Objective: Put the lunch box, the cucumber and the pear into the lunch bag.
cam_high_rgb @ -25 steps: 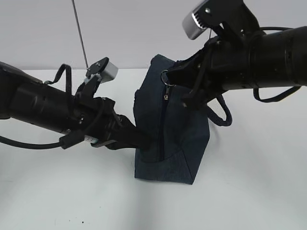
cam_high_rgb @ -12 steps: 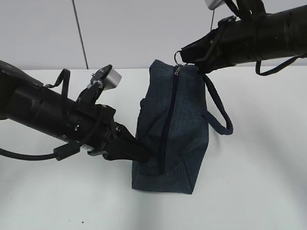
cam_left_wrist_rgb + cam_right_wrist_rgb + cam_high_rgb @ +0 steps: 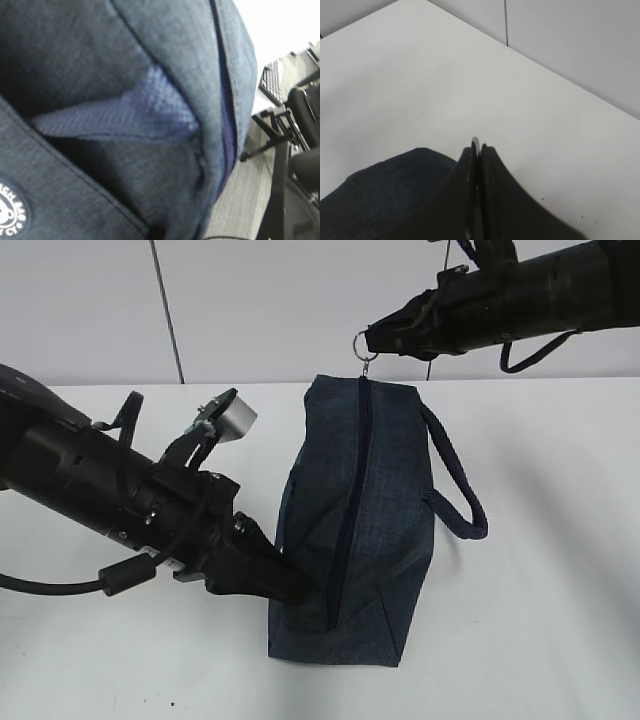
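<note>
The dark navy lunch bag (image 3: 385, 510) stands on the white table with its zipper line running up the near face and its looped handle (image 3: 455, 480) hanging to the right. My right gripper (image 3: 372, 340) is above the bag's top, shut on the metal ring pull (image 3: 361, 346); in the right wrist view the ring (image 3: 475, 141) peeks out between the closed fingers (image 3: 487, 165). My left gripper (image 3: 300, 587) is pressed into the bag's lower left side, shut on its fabric. The left wrist view is filled with bag fabric (image 3: 125, 60) and the white logo (image 3: 10, 212). Lunch box, cucumber and pear are out of view.
White table (image 3: 540, 640) extends around the bag, with a pale wall and a vertical seam (image 3: 165, 310) behind. A black stand and furniture (image 3: 295, 125) show past the bag in the left wrist view.
My right gripper has moved across at about the same height with the ring pull, drawing the bag's top upright and the zipper line straight. My left arm has shifted slightly, still gripping the bag's lower side.
</note>
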`<action>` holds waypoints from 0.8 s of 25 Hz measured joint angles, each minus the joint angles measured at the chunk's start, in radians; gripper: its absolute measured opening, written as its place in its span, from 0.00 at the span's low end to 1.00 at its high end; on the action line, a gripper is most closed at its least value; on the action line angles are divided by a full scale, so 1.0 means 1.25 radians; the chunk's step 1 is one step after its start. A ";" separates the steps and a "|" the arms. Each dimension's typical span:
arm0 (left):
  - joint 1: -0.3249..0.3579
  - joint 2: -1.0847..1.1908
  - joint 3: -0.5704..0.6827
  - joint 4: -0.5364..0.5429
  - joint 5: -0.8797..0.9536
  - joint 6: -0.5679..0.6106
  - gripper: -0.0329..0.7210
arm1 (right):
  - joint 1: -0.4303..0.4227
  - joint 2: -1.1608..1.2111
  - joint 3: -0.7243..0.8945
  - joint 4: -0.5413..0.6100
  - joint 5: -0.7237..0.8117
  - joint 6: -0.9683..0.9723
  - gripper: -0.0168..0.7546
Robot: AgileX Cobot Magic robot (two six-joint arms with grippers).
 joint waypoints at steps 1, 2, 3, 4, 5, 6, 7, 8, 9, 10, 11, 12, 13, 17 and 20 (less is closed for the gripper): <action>0.000 0.000 0.000 0.005 0.001 -0.005 0.03 | -0.002 0.021 -0.022 -0.011 0.008 0.017 0.03; 0.000 0.000 0.000 0.007 0.003 -0.009 0.03 | -0.003 0.041 -0.040 -0.022 0.018 0.036 0.03; 0.000 0.000 0.000 0.009 0.004 -0.012 0.03 | -0.007 0.058 -0.063 -0.033 0.031 0.056 0.03; 0.000 0.000 0.000 0.010 0.004 -0.013 0.03 | -0.009 0.078 -0.085 -0.044 0.043 0.074 0.03; 0.000 0.000 0.000 0.011 0.005 -0.014 0.03 | -0.012 0.096 -0.104 -0.058 0.047 0.094 0.03; 0.000 0.000 0.000 0.011 0.005 -0.015 0.03 | -0.014 0.113 -0.118 -0.068 0.052 0.110 0.03; 0.000 0.000 0.000 0.012 0.005 -0.015 0.03 | -0.018 0.125 -0.133 -0.074 0.060 0.121 0.03; 0.000 0.000 0.000 0.013 0.007 -0.015 0.03 | -0.019 0.139 -0.146 -0.079 0.064 0.133 0.03; 0.000 0.000 0.000 0.013 0.009 -0.015 0.03 | -0.021 0.152 -0.156 -0.087 0.071 0.143 0.03; 0.000 0.000 0.000 0.015 0.011 -0.015 0.03 | -0.024 0.161 -0.165 -0.094 0.080 0.149 0.03; 0.000 0.000 0.000 0.017 0.013 -0.015 0.03 | -0.026 0.170 -0.174 -0.097 0.092 0.156 0.03; 0.000 0.000 0.000 0.019 0.016 -0.015 0.03 | -0.029 0.179 -0.182 -0.100 0.104 0.165 0.03; 0.000 0.000 0.000 0.022 0.019 -0.016 0.03 | -0.031 0.184 -0.187 -0.102 0.116 0.174 0.03; 0.000 0.000 0.000 0.025 0.032 -0.051 0.04 | -0.032 0.197 -0.195 -0.110 0.143 0.191 0.03; 0.000 -0.006 0.000 0.030 0.033 -0.103 0.11 | -0.033 0.197 -0.203 -0.113 0.151 0.194 0.03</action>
